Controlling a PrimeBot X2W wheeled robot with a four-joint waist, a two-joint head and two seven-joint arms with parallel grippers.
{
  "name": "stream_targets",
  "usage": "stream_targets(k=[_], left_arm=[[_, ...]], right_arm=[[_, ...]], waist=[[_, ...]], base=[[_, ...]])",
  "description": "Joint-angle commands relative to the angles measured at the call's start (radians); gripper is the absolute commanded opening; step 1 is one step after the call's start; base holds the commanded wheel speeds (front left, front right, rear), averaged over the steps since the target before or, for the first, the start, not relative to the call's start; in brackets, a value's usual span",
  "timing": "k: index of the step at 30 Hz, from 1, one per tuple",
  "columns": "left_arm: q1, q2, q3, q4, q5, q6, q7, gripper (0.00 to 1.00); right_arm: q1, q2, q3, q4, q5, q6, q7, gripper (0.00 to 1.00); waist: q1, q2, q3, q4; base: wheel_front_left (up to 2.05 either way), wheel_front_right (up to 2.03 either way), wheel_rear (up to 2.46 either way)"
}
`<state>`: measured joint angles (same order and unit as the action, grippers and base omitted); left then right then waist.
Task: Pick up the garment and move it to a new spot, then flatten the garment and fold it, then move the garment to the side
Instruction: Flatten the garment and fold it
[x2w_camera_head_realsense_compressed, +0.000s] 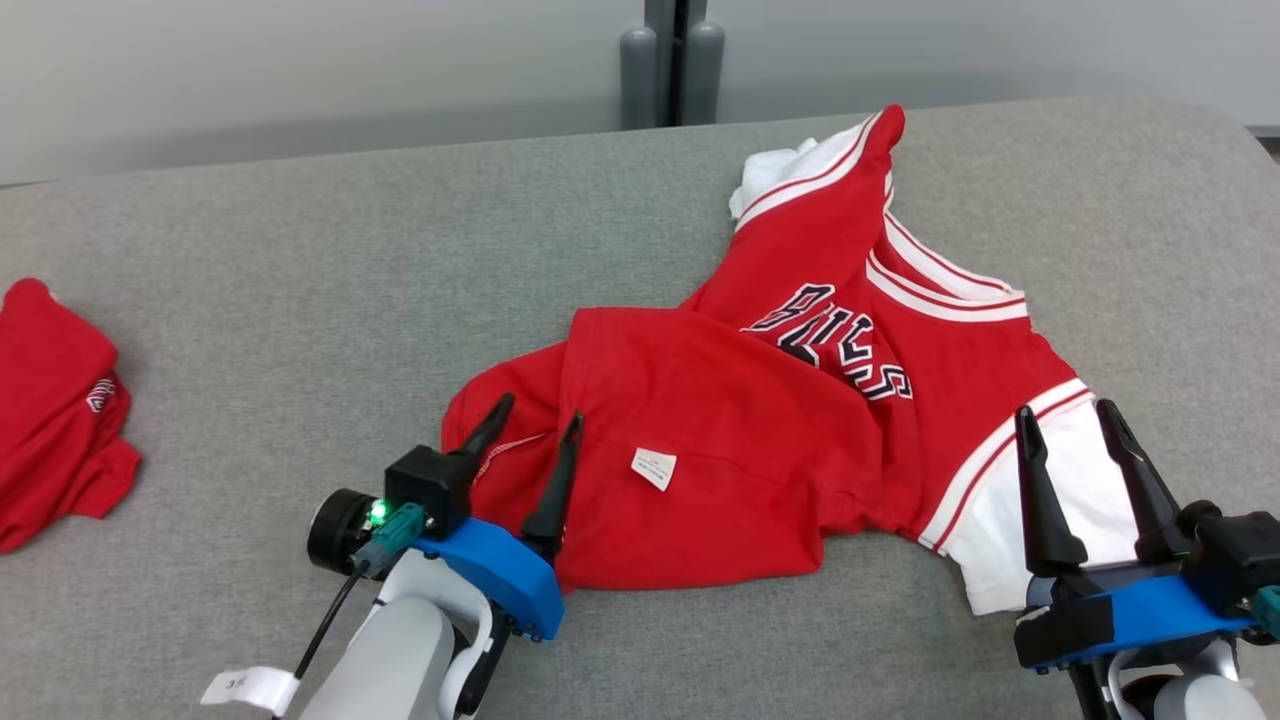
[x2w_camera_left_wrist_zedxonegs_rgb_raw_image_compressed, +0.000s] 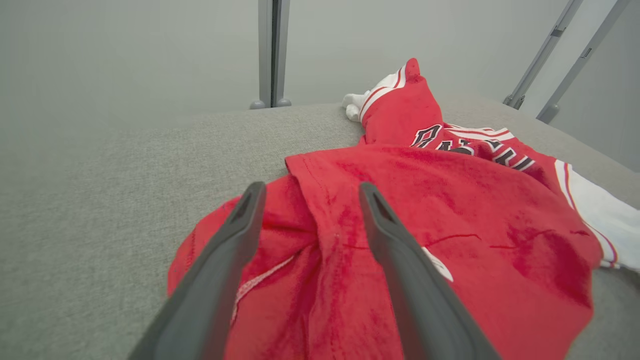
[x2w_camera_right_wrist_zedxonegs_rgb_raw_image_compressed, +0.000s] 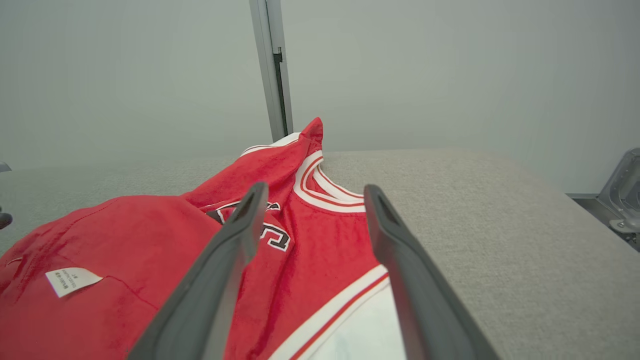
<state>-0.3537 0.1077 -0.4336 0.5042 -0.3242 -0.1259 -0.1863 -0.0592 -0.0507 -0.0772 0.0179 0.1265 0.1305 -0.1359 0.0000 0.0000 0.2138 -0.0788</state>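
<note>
The garment (x2w_camera_head_realsense_compressed: 760, 430), a red jersey with white trim and dark lettering (x2w_camera_head_realsense_compressed: 830, 340), lies crumpled and partly folded over itself on the grey padded table (x2w_camera_head_realsense_compressed: 300, 300). It spans the space between the two claws and runs away from both of them toward the far edge. Nothing is lifting it.

The left gripper (x2w_camera_head_realsense_compressed: 540, 410) stands with its fingers spread wide and nothing between them. Its tips sit over the garment's near left end, where a red flap overlaps a bunched corner. In the left wrist view a raised fold runs up between the two fingers. Whether the tips touch the cloth cannot be told. A small white label (x2w_camera_head_realsense_compressed: 654, 468) lies on the red cloth just to the right of this claw.

The right gripper (x2w_camera_head_realsense_compressed: 1063, 410) is likewise spread wide and holds nothing. Its fingers stand over the white sleeve (x2w_camera_head_realsense_compressed: 1080, 490) at the garment's near right end, with the striped red-and-white band just to their left. The collar lies ahead of this claw, and a second white sleeve (x2w_camera_head_realsense_compressed: 775, 170) lies farther off, at the garment's far end.

Well to the left of the left gripper, another red garment (x2w_camera_head_realsense_compressed: 50, 400) lies bunched at the table's edge. Beyond the table, two grey posts (x2w_camera_head_realsense_compressed: 670, 60) stand against a pale wall.
</note>
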Motion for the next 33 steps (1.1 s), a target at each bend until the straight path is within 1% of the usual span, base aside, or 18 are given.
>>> stream_targets(k=[1,7,16,17,18,19,25,33], left_arm=[[-0.021,0.009,-0.019,0.015,-0.014,-0.007,0.008,1.0],[-0.059,0.033,-0.109,0.089,-0.071,-0.004,0.027,1.0],[-0.123,0.042,-0.19,0.187,-0.129,-0.004,0.013,1.0],[-0.132,0.042,-0.197,0.197,-0.136,-0.004,0.01,0.73],[-0.142,0.043,-0.206,0.209,-0.14,-0.004,0.011,0.24],[-0.153,0.043,-0.213,0.22,-0.144,-0.004,0.011,0.0],[-0.202,0.047,-0.22,0.265,-0.178,-0.004,-0.025,0.0],[-0.274,0.08,-0.185,0.251,-0.199,-0.004,-0.064,0.0]], right_arm=[[-0.016,0.0,0.001,0.006,0.009,0.001,-0.007,1.0],[-0.025,0.0,0.005,0.026,0.015,0.001,-0.018,1.0],[-0.042,0.0,0.017,0.048,0.024,0.001,-0.035,1.0],[-0.041,0.0,0.018,0.05,0.024,0.001,-0.038,1.0],[-0.043,0.0,0.019,0.052,0.024,0.001,-0.04,1.0],[-0.044,0.0,0.02,0.054,0.023,0.001,-0.042,1.0],[-0.035,0.0,0.013,0.071,0.021,0.001,-0.046,1.0],[-0.017,0.0,0.004,0.084,0.022,0.001,-0.049,1.0]], waist=[[0.0,0.0,0.004,-0.005],[0.0,0.0,0.02,-0.029],[0.0,0.0,0.035,-0.063],[0.0,0.0,0.036,-0.066],[0.0,0.0,0.038,-0.069],[0.0,0.0,0.039,-0.071],[0.0,0.0,0.022,-0.073],[0.0,0.0,-0.034,-0.032]], base=[[0.0,0.0,0.0],[0.0,0.0,0.0],[0.0,0.0,0.0],[0.0,0.0,0.0],[0.0,0.0,0.0],[0.0,0.0,0.0],[0.0,0.0,0.0],[0.0,0.0,0.0]])
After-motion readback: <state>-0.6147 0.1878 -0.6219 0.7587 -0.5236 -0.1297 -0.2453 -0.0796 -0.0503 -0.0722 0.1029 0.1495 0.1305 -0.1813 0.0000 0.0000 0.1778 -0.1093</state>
